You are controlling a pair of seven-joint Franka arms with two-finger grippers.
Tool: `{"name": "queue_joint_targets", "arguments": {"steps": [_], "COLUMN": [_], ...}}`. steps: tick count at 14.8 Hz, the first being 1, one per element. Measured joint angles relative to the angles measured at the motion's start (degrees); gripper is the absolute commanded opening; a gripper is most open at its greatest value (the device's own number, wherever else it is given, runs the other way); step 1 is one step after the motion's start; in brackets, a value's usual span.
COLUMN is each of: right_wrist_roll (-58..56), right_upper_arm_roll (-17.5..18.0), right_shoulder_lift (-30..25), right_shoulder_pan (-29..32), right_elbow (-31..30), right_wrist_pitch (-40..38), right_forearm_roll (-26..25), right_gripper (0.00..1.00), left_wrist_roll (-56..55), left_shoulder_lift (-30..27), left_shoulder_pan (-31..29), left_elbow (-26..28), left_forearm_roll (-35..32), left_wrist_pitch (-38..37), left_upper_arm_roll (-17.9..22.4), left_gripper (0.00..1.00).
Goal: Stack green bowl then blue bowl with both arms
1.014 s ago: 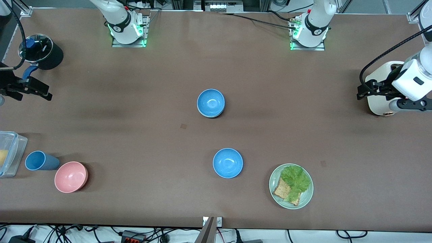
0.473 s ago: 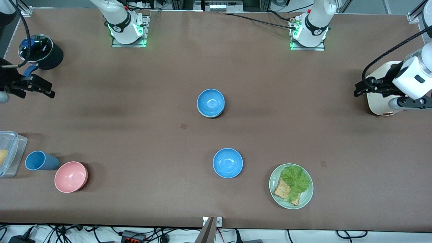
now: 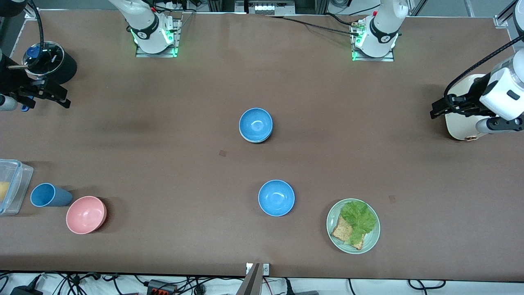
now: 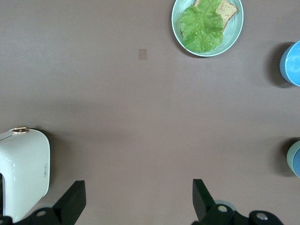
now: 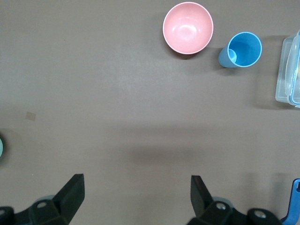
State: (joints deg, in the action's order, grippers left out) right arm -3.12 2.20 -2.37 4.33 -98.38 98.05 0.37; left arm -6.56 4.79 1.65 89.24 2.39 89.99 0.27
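The only marks I can find are a small white one on the glass lid of the black pot point(image 3: 50, 62) and another on the side of the white toaster, and both are too small to read.

The green bowl point(image 4: 290, 158) sits near the middle of the surface point(image 3: 163, 143). It is pale mint and matte, and only a thin crescent of its rim shows, because the blue bowl point(image 3: 256, 124) sits nested inside it. That bowl is bright blue, plain and smooth, with a soft glare in its hollow. A second blue bowl point(image 3: 276, 198), identical in look, stands alone, nearer to the front camera and well apart from the stack. Beside it, toward the left arm's end, is a green plate point(image 3: 370, 241) with lettuce and toast.

The left gripper point(image 3: 434, 110) hangs over the surface at the left arm's end, just beside the white toaster point(image 3: 460, 125). Its jaws are spread wide with nothing between them. The right gripper point(image 3: 64, 102) hangs at the right arm's end, close by the pot. Its jaws are also wide apart and empty.

A pink bowl point(image 3: 86, 214), a blue cup point(image 3: 49, 195) and a clear box point(image 3: 12, 186) stand together at the right arm's end, nearer to the front camera.
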Motion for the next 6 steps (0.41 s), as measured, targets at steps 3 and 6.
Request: {"name": "queue_joint_targets", "arguments": {"steps": [3, 6], "right_wrist_roll": [0.0, 0.0], "right_upper_arm_roll": [0.0, 0.0], "right_shoulder_lift": [0.0, 0.0], "right_shoulder_pan": [0.0, 0.0], "right_elbow": [-0.1, -0.1], "right_wrist_pitch": [0.0, 0.0], "right_forearm_roll": [0.0, 0.0], "right_gripper": [1.0, 1.0], "left_wrist_roll": [-0.7, -0.7], "left_shoulder_lift": [-0.4, -0.5], "left_shoulder_pan": [0.1, 0.2], "left_elbow": [0.4, 0.6], "left_forearm_roll": [0.0, 0.0], "left_wrist_pitch": [0.7, 0.7], "left_upper_arm_roll": [0.0, 0.0], "left_gripper": [1.0, 1.0]}}
